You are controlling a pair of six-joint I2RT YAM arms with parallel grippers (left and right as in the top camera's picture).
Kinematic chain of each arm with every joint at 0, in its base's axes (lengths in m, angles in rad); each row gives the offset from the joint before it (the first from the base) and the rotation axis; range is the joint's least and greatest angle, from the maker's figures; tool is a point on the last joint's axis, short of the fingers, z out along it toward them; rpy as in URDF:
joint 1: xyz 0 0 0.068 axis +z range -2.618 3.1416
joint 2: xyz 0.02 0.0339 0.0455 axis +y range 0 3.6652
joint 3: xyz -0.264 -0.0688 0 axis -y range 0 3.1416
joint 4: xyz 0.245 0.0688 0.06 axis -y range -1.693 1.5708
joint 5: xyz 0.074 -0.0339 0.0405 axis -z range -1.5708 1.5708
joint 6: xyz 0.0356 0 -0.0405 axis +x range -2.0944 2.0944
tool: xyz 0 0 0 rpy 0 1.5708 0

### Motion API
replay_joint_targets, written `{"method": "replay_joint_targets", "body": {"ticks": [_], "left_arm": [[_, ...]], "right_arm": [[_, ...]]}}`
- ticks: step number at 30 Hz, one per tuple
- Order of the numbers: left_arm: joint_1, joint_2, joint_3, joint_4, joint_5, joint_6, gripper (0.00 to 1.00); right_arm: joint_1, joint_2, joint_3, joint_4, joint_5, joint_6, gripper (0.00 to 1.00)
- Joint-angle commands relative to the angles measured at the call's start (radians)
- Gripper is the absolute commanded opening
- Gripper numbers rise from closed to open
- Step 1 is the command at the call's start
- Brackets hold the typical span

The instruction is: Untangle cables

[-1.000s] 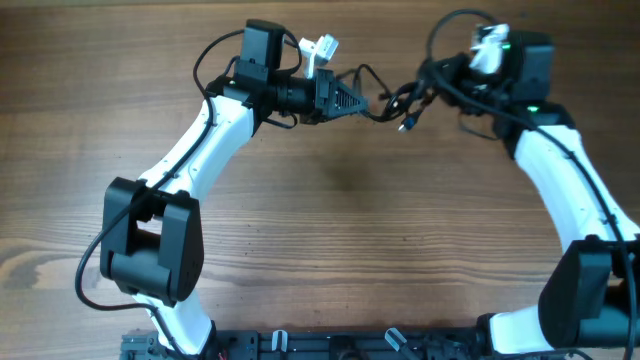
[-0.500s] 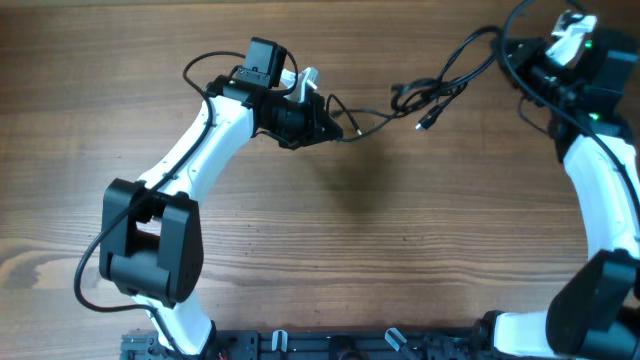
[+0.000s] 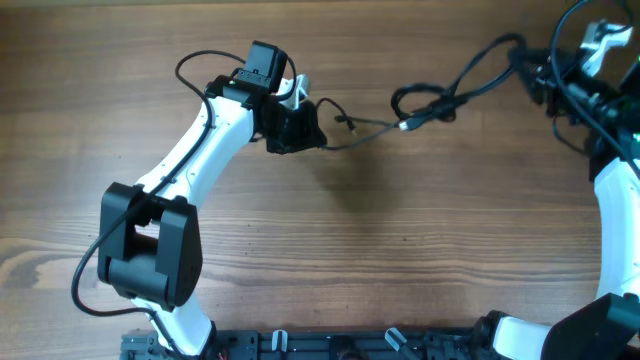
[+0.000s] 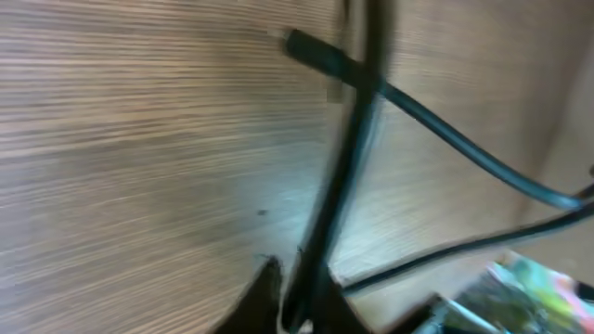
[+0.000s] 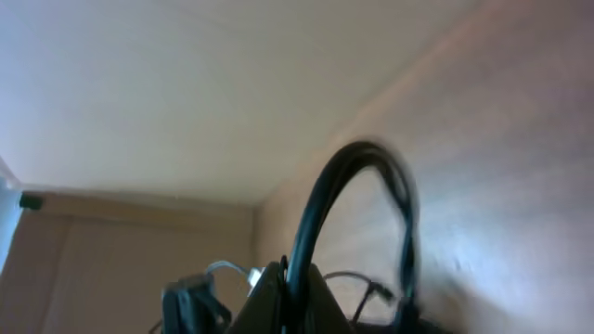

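On a wooden table (image 3: 340,250), thin black cables (image 3: 478,72) run in a ragged line between two white robot arms, bunching into a small knot (image 3: 425,104) partway along. Left of the knot, a single strand trails across the wood to the left gripper (image 3: 320,140), whose tips point toward the knot. A loose cable end (image 3: 347,123) lies between the knot and that gripper. A metal-tipped plug (image 3: 408,124) sits just at the knot's left edge, on the side nearer the robot's base.

From the left wrist camera, the left gripper (image 4: 295,301) has its two fingertips set close on either side of one strand. Motion blur hides whether they pinch the strand or merely flank it, so its grip cannot be told. A second cable crosses that strand farther out in the same view.

Right of the knot, and farther from the robot's base, several strands sweep in a curve to the right gripper (image 3: 538,76), near the corner of the overhead view. The right wrist camera shows the right gripper (image 5: 288,289) pressed together on the cables, with a dark loop arching up from between its fingertips.
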Motion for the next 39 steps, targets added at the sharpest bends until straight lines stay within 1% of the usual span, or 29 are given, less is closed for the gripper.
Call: {"method": "replay_joint_targets", "body": {"ticks": [1,4,7,10,14,18,20,21,24,25,26,27,29,33,39], "left_arm": [[0.011,-0.016,0.001,-0.014,-0.142,0.114,0.25],[0.011,-0.016,0.001,-0.027,-0.155,0.191,0.33],[0.011,-0.016,0.001,-0.05,-0.154,0.237,0.39],[0.011,-0.016,0.001,-0.076,-0.155,0.261,0.39],[0.023,-0.018,0.001,-0.085,-0.155,0.26,0.34],[0.092,-0.04,0.006,-0.085,-0.137,0.254,0.32],[0.135,-0.057,0.013,-0.085,-0.099,0.253,0.34],[0.159,-0.067,0.018,-0.085,-0.068,0.253,0.36],[0.212,-0.087,0.024,-0.072,0.016,0.253,0.41],[0.221,-0.092,0.024,-0.069,0.036,0.254,0.43],[0.226,-0.095,0.024,-0.065,0.05,0.254,0.44],[0.228,-0.095,0.024,-0.062,0.06,0.254,0.45],[0.225,-0.095,0.024,-0.05,0.084,0.254,0.46],[0.191,-0.097,0.024,-0.008,0.114,0.258,0.47],[0.089,-0.097,0.024,0.101,0.115,0.257,0.5]], "right_arm": [[0.07,-0.018,0.014,-0.121,0.068,-0.14,0.04],[0.164,-0.017,0.014,-0.216,0.161,-0.185,0.04],[0.287,-0.014,0.014,-0.295,0.321,-0.192,0.04],[0.408,0.005,0.014,-0.331,0.428,-0.189,0.04],[0.523,0.051,0.014,-0.336,0.507,-0.18,0.04],[0.601,0.113,0.014,-0.322,0.532,-0.162,0.04],[0.625,0.144,0.014,-0.304,0.531,-0.162,0.06],[0.638,0.162,0.014,-0.29,0.53,-0.164,0.14],[0.676,0.205,0.014,-0.217,0.464,-0.229,0.57],[0.684,0.215,0.014,-0.191,0.43,-0.26,0.71],[0.69,0.222,0.014,-0.169,0.401,-0.285,0.82],[0.692,0.225,0.014,-0.164,0.397,-0.292,0.99],[0.691,0.225,0.014,-0.163,0.4,-0.299,1.0],[0.642,0.209,0.014,-0.163,0.399,-0.298,1.0],[0.513,0.174,0.014,-0.215,0.401,-0.294,0.99]]}}
